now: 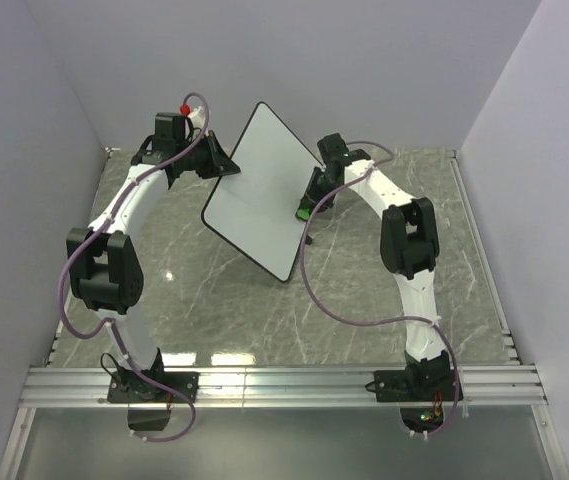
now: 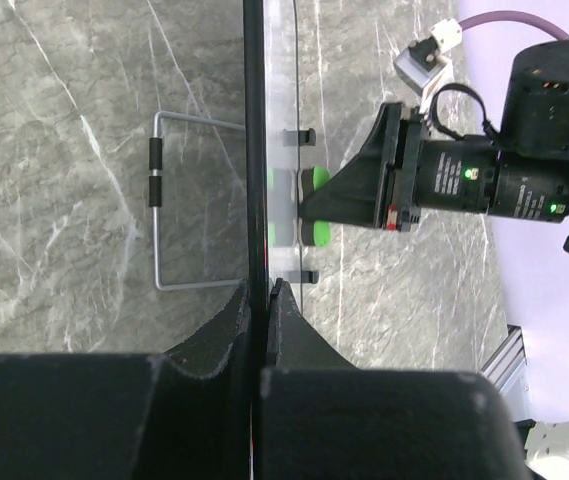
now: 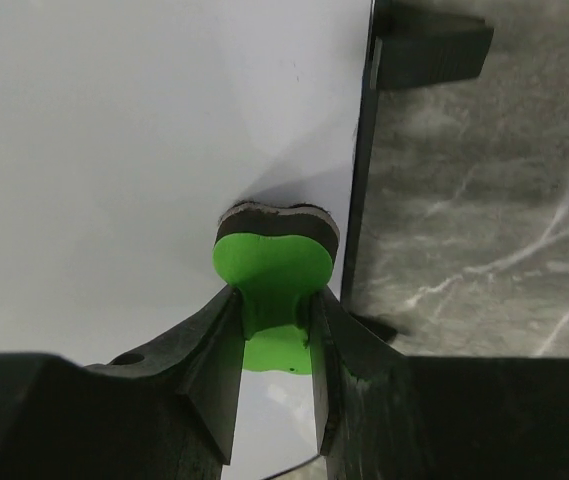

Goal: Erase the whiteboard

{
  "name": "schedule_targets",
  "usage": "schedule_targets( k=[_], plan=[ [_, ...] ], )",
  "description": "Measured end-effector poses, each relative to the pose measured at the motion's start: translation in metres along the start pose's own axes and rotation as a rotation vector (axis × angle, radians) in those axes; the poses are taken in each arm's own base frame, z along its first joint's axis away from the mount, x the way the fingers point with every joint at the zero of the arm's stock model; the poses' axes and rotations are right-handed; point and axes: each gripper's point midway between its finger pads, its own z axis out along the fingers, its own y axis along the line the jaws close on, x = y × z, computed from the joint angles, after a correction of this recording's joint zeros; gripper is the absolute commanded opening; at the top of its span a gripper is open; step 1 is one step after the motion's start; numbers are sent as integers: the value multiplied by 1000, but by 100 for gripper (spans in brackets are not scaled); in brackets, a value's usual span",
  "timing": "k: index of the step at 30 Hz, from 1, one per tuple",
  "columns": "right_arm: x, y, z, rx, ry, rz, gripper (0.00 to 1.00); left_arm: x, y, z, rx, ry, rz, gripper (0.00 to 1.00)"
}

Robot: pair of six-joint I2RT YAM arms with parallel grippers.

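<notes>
The whiteboard [image 1: 259,190] is lifted off the table and tilted, its white face showing no marks in the top view. My left gripper [image 1: 222,163] is shut on its upper left edge; in the left wrist view the board [image 2: 254,150] appears edge-on as a thin black line clamped between my jaws [image 2: 261,297]. My right gripper [image 1: 314,195] is shut on a green eraser [image 1: 306,210] near the board's right edge. In the right wrist view the eraser [image 3: 274,262] has its dark felt pad pressed against the white face [image 3: 114,140], close to the black rim.
The grey marble table [image 1: 364,300] lies beneath. A wire stand [image 2: 159,205] hangs behind the board. A black foot [image 3: 434,45] juts from the board's rim. Aluminium rails [image 1: 284,385] run along the near edge, and pale walls close in the sides and back.
</notes>
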Motion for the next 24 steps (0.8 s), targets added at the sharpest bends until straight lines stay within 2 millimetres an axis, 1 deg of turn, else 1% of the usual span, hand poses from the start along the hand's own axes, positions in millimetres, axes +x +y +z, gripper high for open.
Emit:
schedule_targets(
  k=[2,5,7,11,12,14,16,18,20,22,23,24],
  plan=[
    [6,-4,0,27,11,-19,0,0,0,0,2,0,1,0],
    [11,-2,-3,44,13,-38,0,0,-1,0,4,-1,2,0],
    [12,3,-6,40,11,-49,0,-1,-1,0,5,-2,3,0],
    [5,29,-15,-15,-28,-82,0,-1,-2,1,8,-3,5,0],
    [3,32,-18,-26,-42,-84,0,-1,-2,1,8,-3,5,0],
    [2,31,-19,-28,-55,-84,0,-1,-2,0,8,-3,5,0],
    [3,16,-21,12,-65,-71,0,-1,-4,0,8,-1,7,0],
    [3,-11,-24,80,-76,-48,0,-2,-7,1,7,1,12,0],
    [3,-45,-29,162,-81,-16,0,-2,-10,2,5,2,17,1],
    [7,-85,-38,248,-82,20,0,-3,-10,2,2,1,19,4],
    [9,-100,-41,274,-85,32,0,-3,-11,2,1,2,19,5],
    [15,-121,-46,317,-84,50,0,-3,-10,2,-1,2,18,10]
  ],
)
